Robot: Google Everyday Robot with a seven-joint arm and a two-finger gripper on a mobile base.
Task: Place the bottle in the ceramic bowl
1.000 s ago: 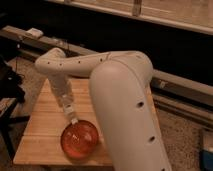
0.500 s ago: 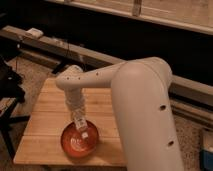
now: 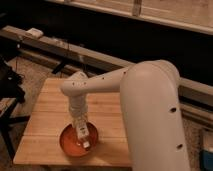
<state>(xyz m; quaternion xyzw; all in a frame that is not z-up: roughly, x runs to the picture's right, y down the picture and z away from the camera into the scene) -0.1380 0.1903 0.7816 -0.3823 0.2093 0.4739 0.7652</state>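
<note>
The orange-red ceramic bowl (image 3: 65, 143) sits near the front edge of the wooden table (image 3: 46, 112). My gripper (image 3: 79, 125) points straight down over the bowl's middle, at the end of the white arm that reaches in from the right. The small whitish bottle (image 3: 85, 137) is right below the gripper, inside the bowl's rim, tilted with its lower end towards the bowl's floor. I cannot tell whether the bottle rests on the bowl or is still held.
A dark chair-like object (image 3: 9, 85) stands at the table's left side. A long grey ledge (image 3: 105, 61) runs behind the table, with a small white device (image 3: 35, 32) on it. A blue and white container (image 3: 207, 150) is on the floor at the right.
The arm has swung a little right and forward, and the gripper with the bottle has come lower over the bowl's middle. The bowl has not moved.
</note>
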